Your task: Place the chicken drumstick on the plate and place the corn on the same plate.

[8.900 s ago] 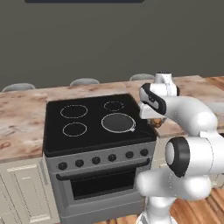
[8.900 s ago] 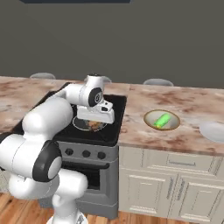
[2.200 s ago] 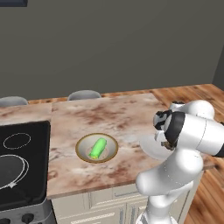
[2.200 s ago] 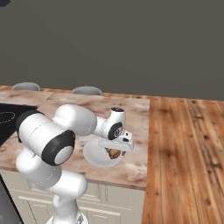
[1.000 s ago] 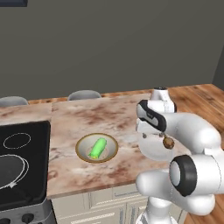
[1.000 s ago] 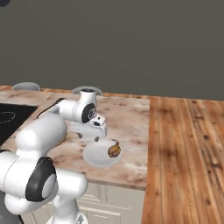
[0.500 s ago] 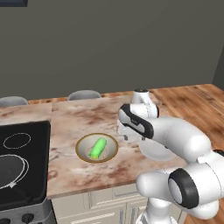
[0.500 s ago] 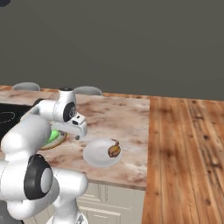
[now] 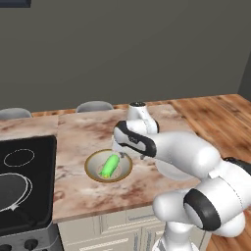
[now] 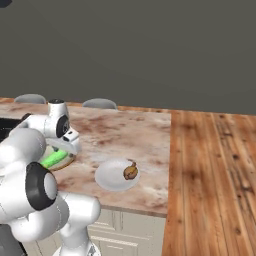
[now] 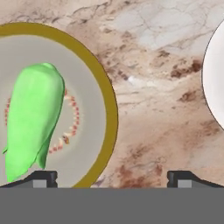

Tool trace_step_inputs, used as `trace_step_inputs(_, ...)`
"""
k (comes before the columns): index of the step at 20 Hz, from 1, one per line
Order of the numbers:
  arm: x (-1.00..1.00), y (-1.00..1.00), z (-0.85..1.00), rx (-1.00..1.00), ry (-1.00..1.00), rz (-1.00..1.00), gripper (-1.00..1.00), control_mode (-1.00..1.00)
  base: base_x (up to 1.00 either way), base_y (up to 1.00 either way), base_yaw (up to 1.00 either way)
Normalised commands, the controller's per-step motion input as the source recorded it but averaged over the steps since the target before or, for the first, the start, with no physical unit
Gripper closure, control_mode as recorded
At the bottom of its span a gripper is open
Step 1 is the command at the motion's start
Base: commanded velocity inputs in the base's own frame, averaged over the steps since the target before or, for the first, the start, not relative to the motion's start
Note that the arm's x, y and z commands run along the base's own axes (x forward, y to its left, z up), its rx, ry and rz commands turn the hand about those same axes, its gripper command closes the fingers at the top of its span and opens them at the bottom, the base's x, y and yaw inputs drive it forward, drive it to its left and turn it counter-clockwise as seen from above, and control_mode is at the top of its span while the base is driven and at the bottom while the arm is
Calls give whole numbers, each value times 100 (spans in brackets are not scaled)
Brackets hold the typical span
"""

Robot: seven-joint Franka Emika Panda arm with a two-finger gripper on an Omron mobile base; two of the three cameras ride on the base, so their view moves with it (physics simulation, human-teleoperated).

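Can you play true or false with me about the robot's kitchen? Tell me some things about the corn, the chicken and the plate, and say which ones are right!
1. The chicken drumstick lies on the plate. True.
2. The corn is on the plate too. False: it lies in the bowl.
3. The pincer is squeezing the corn. False: it is open and holds nothing, near the bowl's edge.
4. The corn is green. True.
5. The plate sits on the stove. False: it sits on the marbled counter.
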Motion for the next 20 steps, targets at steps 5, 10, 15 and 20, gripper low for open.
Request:
trace_step_inputs(5, 20, 59, 0, 0, 1, -5, -100, -100, 0, 0, 0)
trace_step_inputs(10, 23, 35, -1, 0, 0, -1, -100, -100, 0, 0, 0)
trace_step_inputs(15, 15, 12, -17, 0, 0, 0, -100, -100, 0, 0, 0)
trace_step_inputs(20, 3, 0, -28, 0, 0, 0, -100, -100, 0, 0, 0)
